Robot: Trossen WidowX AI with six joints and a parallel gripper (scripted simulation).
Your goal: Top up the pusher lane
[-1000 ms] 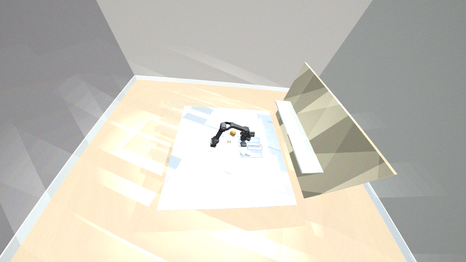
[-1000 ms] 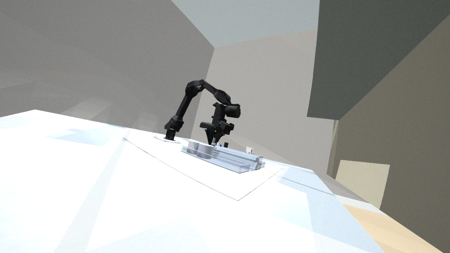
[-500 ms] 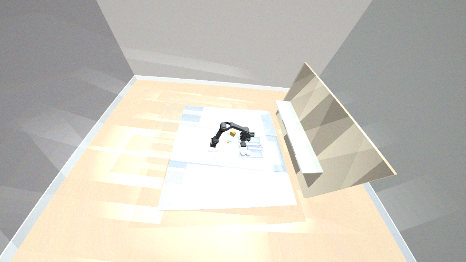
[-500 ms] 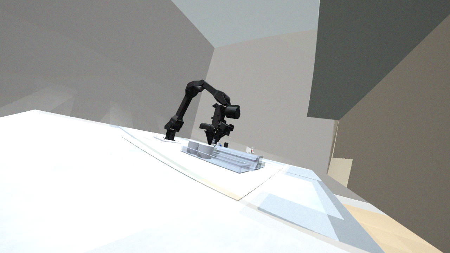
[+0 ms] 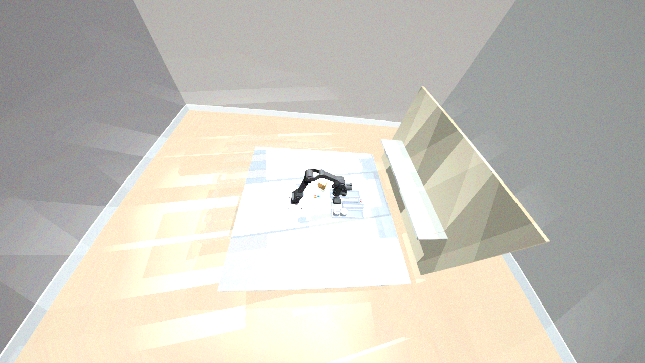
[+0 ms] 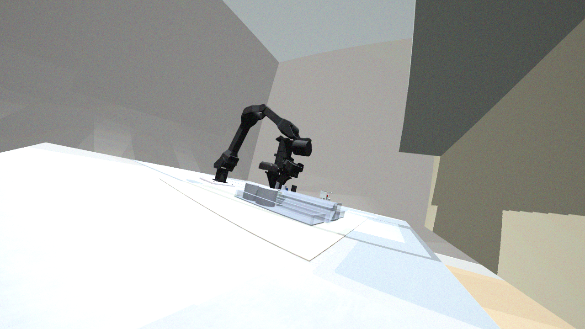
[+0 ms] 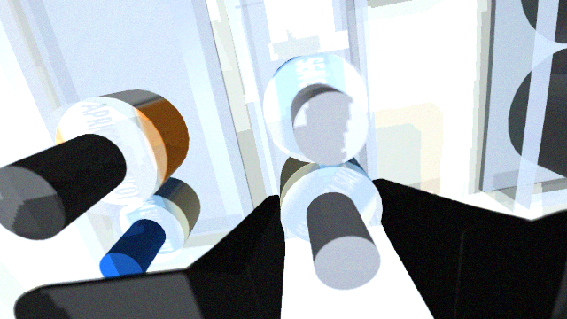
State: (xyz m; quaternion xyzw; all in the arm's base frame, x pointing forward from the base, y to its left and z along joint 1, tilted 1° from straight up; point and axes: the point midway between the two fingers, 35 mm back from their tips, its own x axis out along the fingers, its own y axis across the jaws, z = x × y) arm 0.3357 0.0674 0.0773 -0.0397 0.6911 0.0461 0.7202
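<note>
Clenched on the front jar (image 7: pixel 332 201), gripper (image 6: pixel 277 186) (image 7: pixel 326 198) of mine holds it upright; lane's rear jar (image 7: pixel 316 108) sits behind, presumably for alignment.

The black arm (image 5: pixel 321 173) (image 6: pixel 255 112) bends high in one arch; well away from its base, the gripper (image 6: pixel 279 186) (image 7: pixel 326 198) points downward, its fingers closed on something, though its tilt is, perhaps, unclear.
</note>
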